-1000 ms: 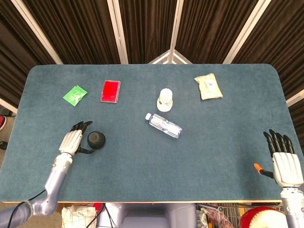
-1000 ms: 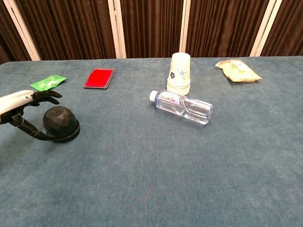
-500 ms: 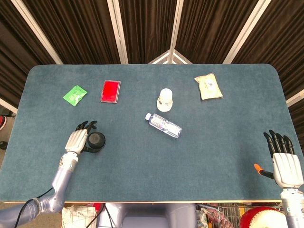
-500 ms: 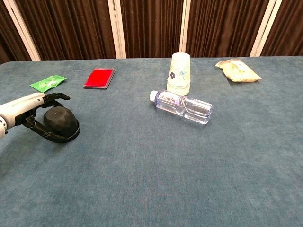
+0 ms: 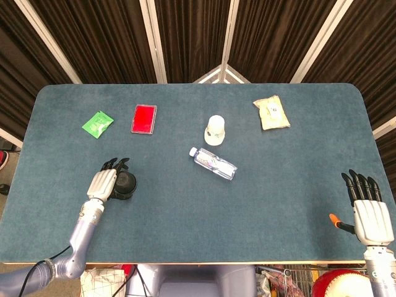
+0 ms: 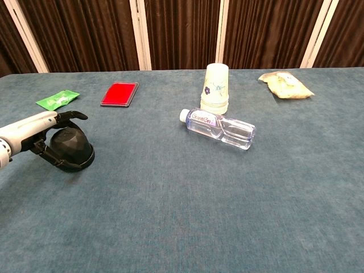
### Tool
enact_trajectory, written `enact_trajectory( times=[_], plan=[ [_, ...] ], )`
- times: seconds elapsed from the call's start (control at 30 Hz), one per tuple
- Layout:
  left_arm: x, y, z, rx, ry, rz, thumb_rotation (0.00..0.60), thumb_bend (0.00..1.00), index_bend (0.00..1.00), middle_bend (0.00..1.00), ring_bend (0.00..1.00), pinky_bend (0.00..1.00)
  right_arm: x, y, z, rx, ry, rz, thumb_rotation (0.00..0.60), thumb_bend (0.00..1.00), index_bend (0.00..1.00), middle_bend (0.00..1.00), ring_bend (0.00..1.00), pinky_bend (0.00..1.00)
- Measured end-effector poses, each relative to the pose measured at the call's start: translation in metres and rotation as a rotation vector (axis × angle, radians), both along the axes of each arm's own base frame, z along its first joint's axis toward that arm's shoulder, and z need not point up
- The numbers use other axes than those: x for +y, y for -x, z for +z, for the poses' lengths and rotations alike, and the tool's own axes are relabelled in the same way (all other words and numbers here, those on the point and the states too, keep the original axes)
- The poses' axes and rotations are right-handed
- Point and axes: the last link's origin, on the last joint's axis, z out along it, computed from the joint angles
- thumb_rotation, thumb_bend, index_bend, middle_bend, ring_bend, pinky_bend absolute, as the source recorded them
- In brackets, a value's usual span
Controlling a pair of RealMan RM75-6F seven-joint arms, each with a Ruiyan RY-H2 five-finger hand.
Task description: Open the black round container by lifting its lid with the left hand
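Observation:
The black round container [image 5: 128,184] [image 6: 74,149] sits on the blue table, near its left front. My left hand [image 5: 105,181] [image 6: 33,128] wraps it from the left: fingers [image 6: 71,116] reach past the back left side, clear of the domed lid's top, and the thumb curls round the front by the base. The lid sits down on the container. My right hand [image 5: 370,209] hovers at the table's right front corner with fingers spread and nothing in it; only the head view shows it.
A green packet [image 5: 98,124] and a red card [image 5: 144,118] lie behind the container. A paper cup [image 5: 215,130] and a lying water bottle [image 5: 213,163] occupy the middle. A snack bag [image 5: 271,112] lies at the back right.
My left hand moved right from beside the container and closed round it, fingers behind it. The container shifted slightly. The right hand barely moved.

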Motion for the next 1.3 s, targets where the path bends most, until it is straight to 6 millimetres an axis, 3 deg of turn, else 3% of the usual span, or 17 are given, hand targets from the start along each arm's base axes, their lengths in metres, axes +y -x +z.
enact_trajectory(
  times=[0.5,1.03,1.13,1.3],
  plan=[
    [-0.0030,0.0021,0.0009,0.043,-0.004,-0.008,0.600,0.09,0.11,0.29,0.00,0.00,-0.0018,0.0009,0.0003,-0.006,-0.004,-0.017,0.600,0.18,0.03,0.00,0.00,0.01],
    [-0.0029,0.0084,-0.0022,0.093,-0.005,0.013,0.600,0.09,0.12,0.25,0.00,0.00,-0.0010,0.0025,0.0002,-0.014,-0.012,-0.034,0.600,0.18,0.04,0.00,0.00,0.01],
    [-0.0032,0.0076,-0.0026,0.097,-0.003,0.009,0.600,0.13,0.19,0.29,0.00,0.00,-0.0006,0.0028,0.0005,-0.016,-0.014,-0.035,0.600,0.18,0.05,0.00,0.00,0.01],
    [-0.0029,0.0032,-0.0012,0.090,-0.023,-0.004,0.600,0.31,0.36,0.38,0.00,0.00,-0.0020,0.0017,-0.0001,-0.018,-0.015,-0.038,0.600,0.18,0.05,0.00,0.00,0.01]
  ],
)
